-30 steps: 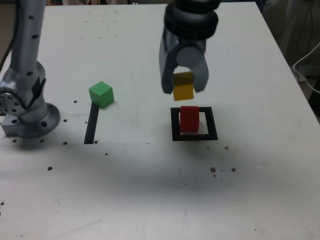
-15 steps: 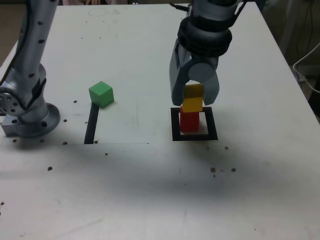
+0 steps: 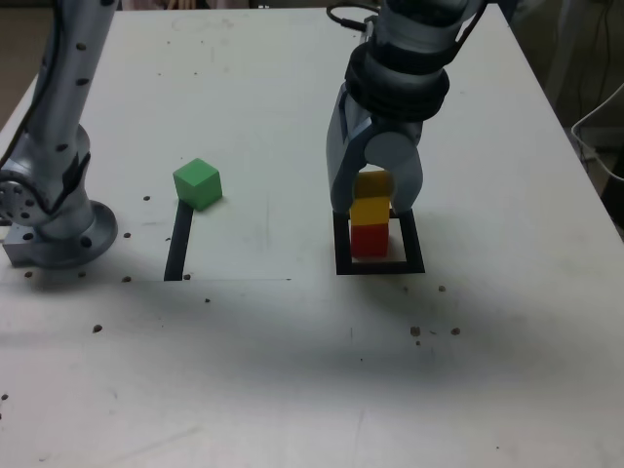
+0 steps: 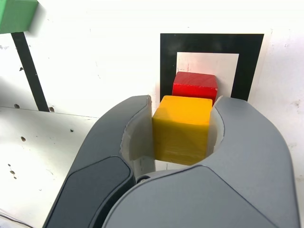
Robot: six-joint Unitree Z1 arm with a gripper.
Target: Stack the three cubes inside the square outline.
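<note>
lowered: yellow cube (image 3: 370,211) now above red cube (image 3: 369,240); one green cube (image 3: 198,182) apart.

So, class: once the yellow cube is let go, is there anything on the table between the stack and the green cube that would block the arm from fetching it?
Nothing visible does. The green cube sits alone at the exterior view's left, by the end of a black tape strip; only bare table lies between it and the stack, where the gripper holds the yellow cube above the red cube.

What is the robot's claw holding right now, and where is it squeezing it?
The gripper is shut on the yellow cube, squeezing its two opposite side faces. The yellow cube is above the red cube.
</note>
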